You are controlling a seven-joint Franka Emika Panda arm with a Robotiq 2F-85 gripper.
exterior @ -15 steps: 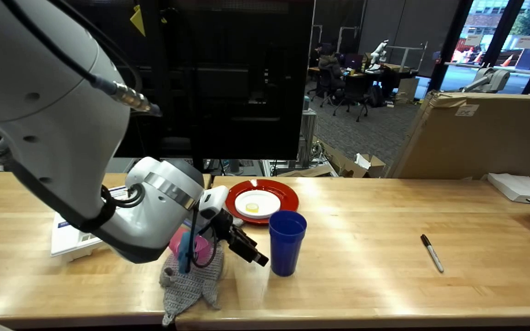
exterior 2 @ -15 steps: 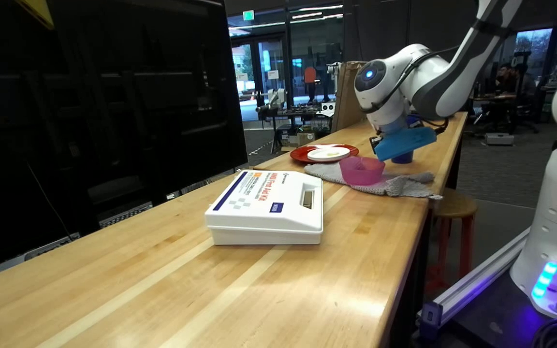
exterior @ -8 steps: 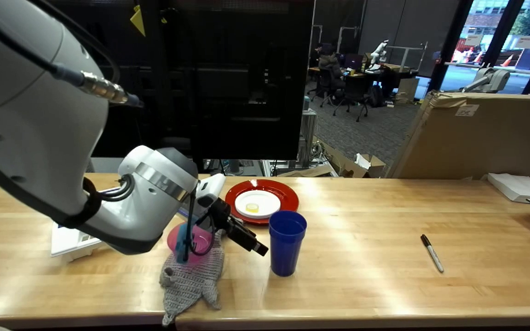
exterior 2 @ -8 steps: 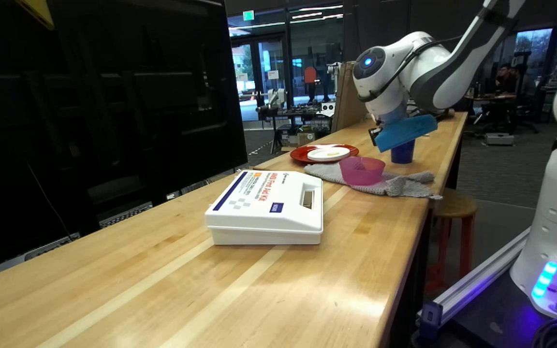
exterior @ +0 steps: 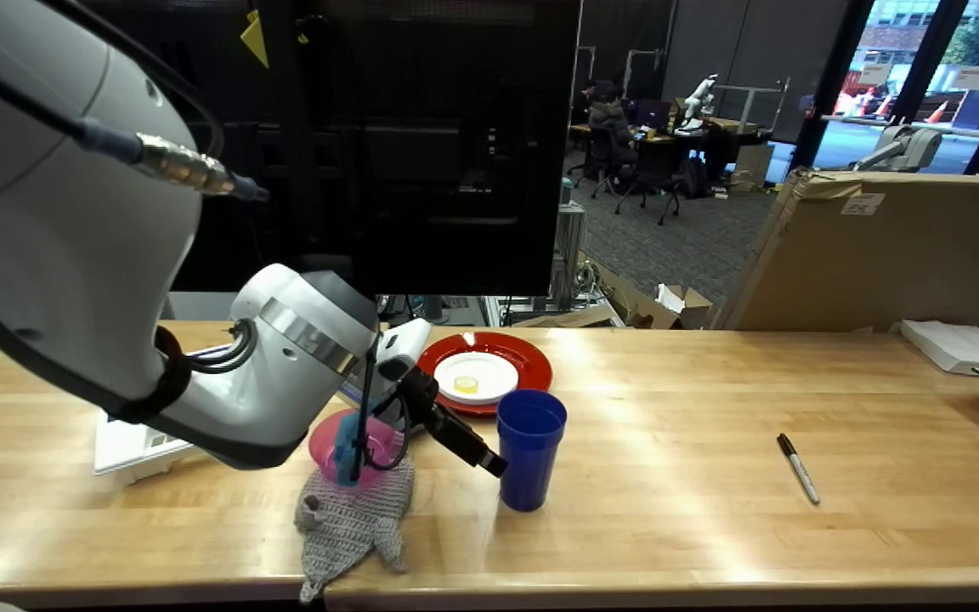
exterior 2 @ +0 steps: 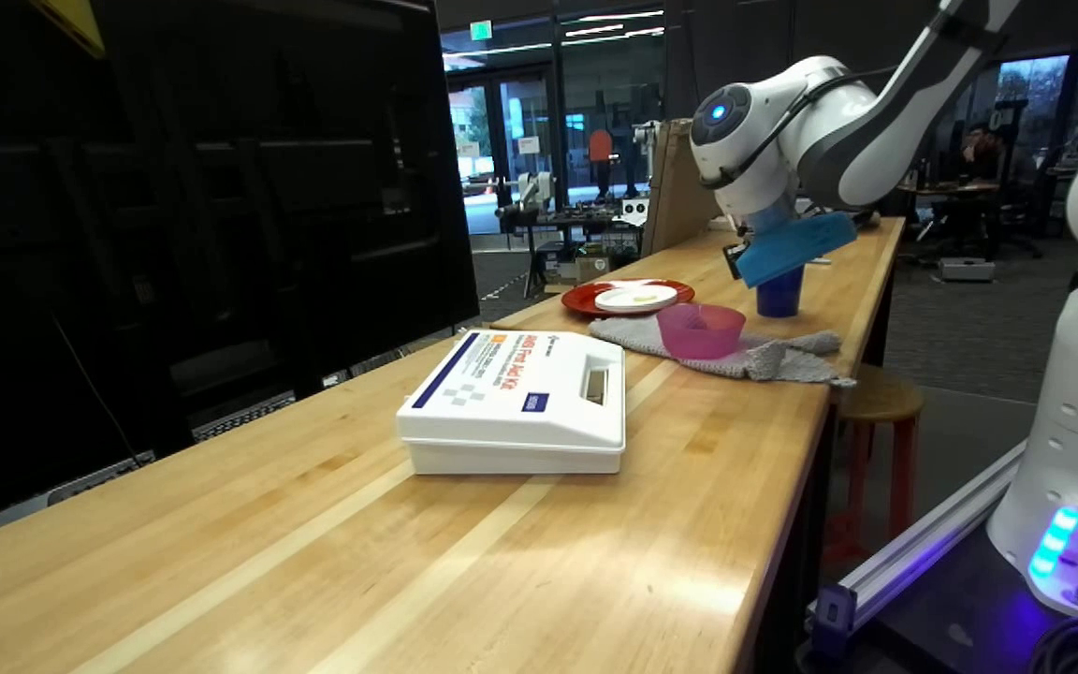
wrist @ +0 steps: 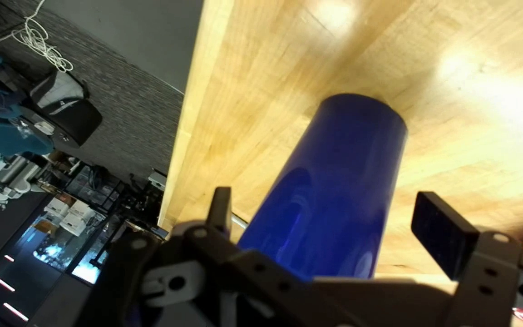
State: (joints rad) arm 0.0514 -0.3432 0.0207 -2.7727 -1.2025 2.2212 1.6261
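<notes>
Blue cup: rim is hidden by a blue wrist part in an exterior view, by the gripper in the wrist view. Pink bowl: partly screened by the same part in an exterior view. White first-aid kit: largely covered there by the arm, which the picture's edge crops.

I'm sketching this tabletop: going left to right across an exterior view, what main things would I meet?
In an exterior view: kit → bowl → cup → marker → white stack.
</notes>
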